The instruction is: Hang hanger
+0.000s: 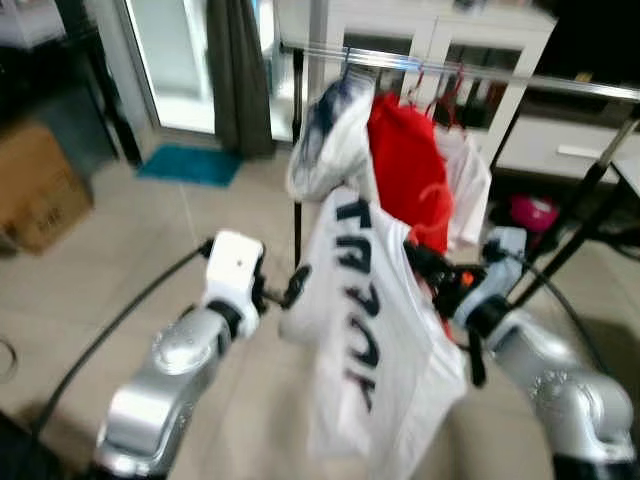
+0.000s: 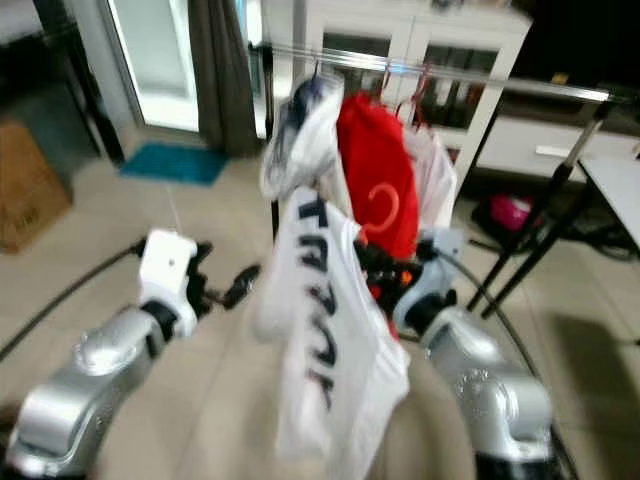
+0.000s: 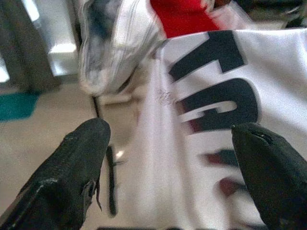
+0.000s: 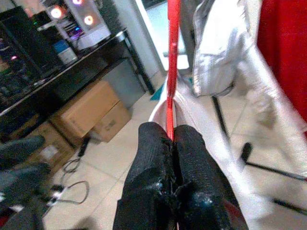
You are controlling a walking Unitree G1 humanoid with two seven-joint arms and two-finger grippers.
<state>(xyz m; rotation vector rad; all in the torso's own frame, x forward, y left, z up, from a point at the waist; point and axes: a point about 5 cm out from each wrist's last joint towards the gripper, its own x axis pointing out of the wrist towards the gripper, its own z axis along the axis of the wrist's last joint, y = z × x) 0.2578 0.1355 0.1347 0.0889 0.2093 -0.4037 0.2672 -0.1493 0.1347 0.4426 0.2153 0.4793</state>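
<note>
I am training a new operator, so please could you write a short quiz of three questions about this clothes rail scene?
1. True or false: the right gripper is shut on the red hanger.
2. What hangs from that hanger: A) white shirt with dark letters, B) blue towel, C) grey curtain?
3. Fill in: the left gripper is ____, its fingers near the left edge of the shirt.

Key: 1 true; 2 A; 3 open.

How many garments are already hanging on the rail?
3, maybe more hidden: a white-and-navy one at the rail's left, a red one beside it, a white one behind.
</note>
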